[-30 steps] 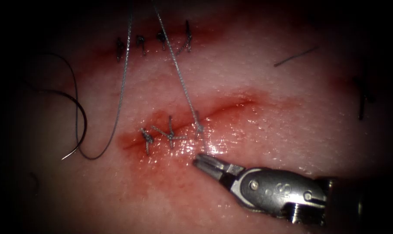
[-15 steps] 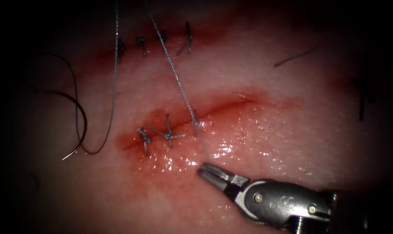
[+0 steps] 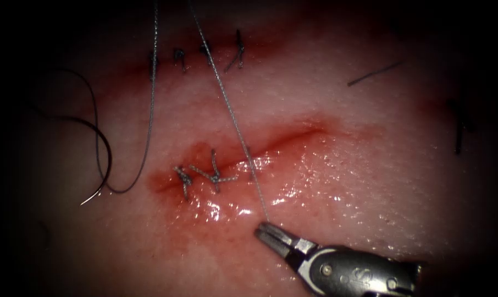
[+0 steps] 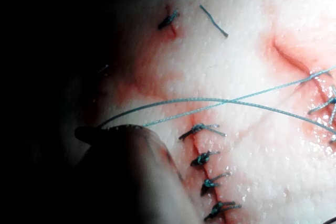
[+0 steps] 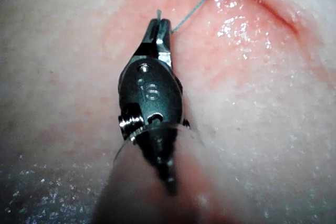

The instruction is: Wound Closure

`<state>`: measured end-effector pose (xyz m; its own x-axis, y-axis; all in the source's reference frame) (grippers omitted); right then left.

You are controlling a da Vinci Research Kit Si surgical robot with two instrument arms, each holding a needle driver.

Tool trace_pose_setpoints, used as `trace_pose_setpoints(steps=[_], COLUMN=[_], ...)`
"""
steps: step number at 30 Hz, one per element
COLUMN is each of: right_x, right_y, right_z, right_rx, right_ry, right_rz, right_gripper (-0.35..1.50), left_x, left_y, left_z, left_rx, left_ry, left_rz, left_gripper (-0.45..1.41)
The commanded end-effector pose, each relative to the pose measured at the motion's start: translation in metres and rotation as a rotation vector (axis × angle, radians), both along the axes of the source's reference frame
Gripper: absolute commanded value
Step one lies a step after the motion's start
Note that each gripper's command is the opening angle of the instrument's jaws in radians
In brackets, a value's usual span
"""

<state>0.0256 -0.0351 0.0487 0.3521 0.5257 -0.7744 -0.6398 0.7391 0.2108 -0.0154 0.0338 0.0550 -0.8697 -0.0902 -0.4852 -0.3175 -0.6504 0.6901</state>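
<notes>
Stitches already close part of the pale pink pork-belly tissue: the red, wet cut carries two knotted stitches at its left end, and a third pass of thread crosses it just to their right. The right-hand stretch of the cut lies open, so I judge the closure about half done, with this third stitch not yet tied down. Farther up, another row of dark stitches is finished.

The right arm's steel claw sits below the cut, clenched on the fine grey braided thread; the right wrist view shows the strand pinched at the tips with a short tail beyond them. From there the thread runs taut up across the cut and out of the endoscope view's upper edge. A second strand hangs down on the left and curves toward the thin dark curved needle, which lies free on the tissue, well left of the cut, held by nothing.

In the left wrist view a dark, shadowed shape is probably the left claw; the strands meet at it, but I cannot tell how it stands.
</notes>
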Motion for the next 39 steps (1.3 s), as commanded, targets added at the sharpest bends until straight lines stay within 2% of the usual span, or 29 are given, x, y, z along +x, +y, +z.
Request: trace_pose_setpoints(steps=[1, 9, 11, 14, 15, 17, 18, 20, 25, 29, 32, 34, 35, 38, 39], right_x=[0.0008, 0.0017, 0.0019, 0.0021, 0.0021, 0.0020, 0.0020, 0.0020, 0.0020, 0.0017, 0.0010, 0.0002, -0.0002, -0.0010, -0.0011], right_y=[-0.0011, 0.0002, 0.0010, 0.0024, 0.0028, 0.0035, 0.0036, 0.0039, 0.0039, 0.0041, 0.0048, 0.0056, 0.0061, 0.0080, 0.0089], right_z=[0.0005, 0.0007, 0.0008, 0.0010, 0.0010, 0.0010, 0.0010, 0.0010, 0.0008, 0.0002, -0.0006, -0.0012, -0.0015, -0.0023, -0.0025], right_rx=[0.006, 0.002, -0.007, -0.019, -0.020, -0.026, -0.032, -0.035, -0.036, -0.035, -0.053, -0.085, -0.099, -0.124, -0.104], right_ry=[0.002, 0.006, 0.021, 0.067, 0.072, 0.077, 0.074, 0.072, 0.085, 0.093, 0.137, 0.149, 0.144, 0.177, 0.210], right_rz=[0.005, 0.027, 0.040, 0.040, 0.041, 0.054, 0.067, 0.078, 0.069, 0.071, 0.080, 0.072, 0.048, -0.071, -0.116], right_gripper=[-0.35, -0.35, -0.35, -0.35, -0.05, 0.94, 1.15, 1.30, 1.38, 1.40, 1.40, 1.28, 1.18, 0.64, 0.22], left_x=[-0.0006, -0.0012, -0.0016, -0.0025, -0.0028, -0.0033, -0.0036, -0.0040, -0.0050, -0.0058, -0.0063, -0.0065, -0.0066, -0.0067, -0.0067], left_y=[0.0001, -0.0008, -0.0018, -0.0036, -0.0044, -0.0055, -0.0061, -0.0068, -0.0092, -0.0120, -0.0144, -0.0162, -0.0169, -0.0196, -0.0203], left_z=[0.0005, 0.0007, 0.0008, 0.0007, 0.0006, 0.0004, 0.0001, -0.0002, -0.0011, -0.0019, -0.0029, -0.0037, -0.0041, -0.0055, -0.0059], left_rx=[-0.002, 0.006, 0.021, 0.055, 0.070, 0.089, 0.102, 0.125, 0.198, 0.271, 0.329, 0.377, 0.400, 0.465, 0.475], left_ry=[-0.002, -0.006, -0.032, -0.114, -0.158, -0.212, -0.235, -0.266, -0.384, -0.494, -0.587, -0.648, -0.673, -0.744, -0.759], left_rz=[0.000, 0.029, 0.059, 0.145, 0.191, 0.235, 0.252, 0.265, 0.354, 0.442, 0.512, 0.565, 0.583, 0.634, 0.650], left_gripper=[-0.45, -0.45, -0.45, -0.45, -0.45, -0.45, -0.45, -0.45, -0.45, -0.45, -0.45, -0.45, -0.45, -0.45, -0.45])
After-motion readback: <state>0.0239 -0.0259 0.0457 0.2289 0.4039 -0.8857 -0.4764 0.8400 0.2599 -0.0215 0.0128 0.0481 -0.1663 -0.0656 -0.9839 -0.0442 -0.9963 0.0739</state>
